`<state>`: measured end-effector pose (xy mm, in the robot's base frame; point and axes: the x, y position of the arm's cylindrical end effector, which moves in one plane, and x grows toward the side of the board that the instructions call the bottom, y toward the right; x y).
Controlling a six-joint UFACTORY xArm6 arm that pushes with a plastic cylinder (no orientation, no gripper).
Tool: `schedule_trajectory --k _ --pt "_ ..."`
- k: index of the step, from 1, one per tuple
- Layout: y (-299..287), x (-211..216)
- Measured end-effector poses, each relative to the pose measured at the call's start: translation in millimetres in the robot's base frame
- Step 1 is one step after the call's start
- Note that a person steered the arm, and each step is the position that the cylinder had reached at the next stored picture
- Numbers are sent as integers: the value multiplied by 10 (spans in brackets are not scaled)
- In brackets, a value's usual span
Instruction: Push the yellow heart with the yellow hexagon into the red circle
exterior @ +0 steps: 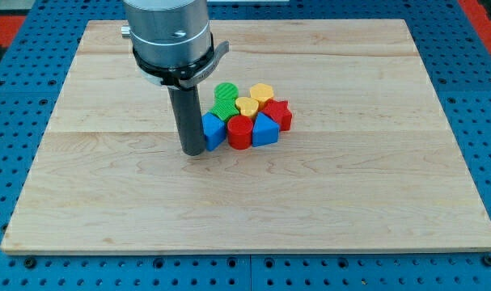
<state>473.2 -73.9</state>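
The yellow heart (247,106) sits in the middle of a tight cluster of blocks on the wooden board (107,186). The yellow hexagon (263,94) touches it at its upper right. The red circle (239,132) lies just below the heart, touching it. My tip (193,150) stands at the cluster's left side, against the left face of a blue block (213,129), and left of the red circle.
Two green blocks, one (226,91) above the other (223,109), sit left of the heart. A blue block (264,129) lies right of the red circle. A red star (280,114) is at the cluster's right. Blue pegboard surrounds the board.
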Motion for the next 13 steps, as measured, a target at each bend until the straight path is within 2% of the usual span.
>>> schedule_trajectory --k 3,4,5,6,7,8,9,10,11,12,13 --pt "176 -269" --pt "-200 -335" --pt "-547 -3" --pt "-612 685" --pt "149 1044" --pt "1195 830" --pt "2018 229" --pt "2460 -516" --pt "2444 -1297" --pt "1802 -1622" --pt "1275 -1448"
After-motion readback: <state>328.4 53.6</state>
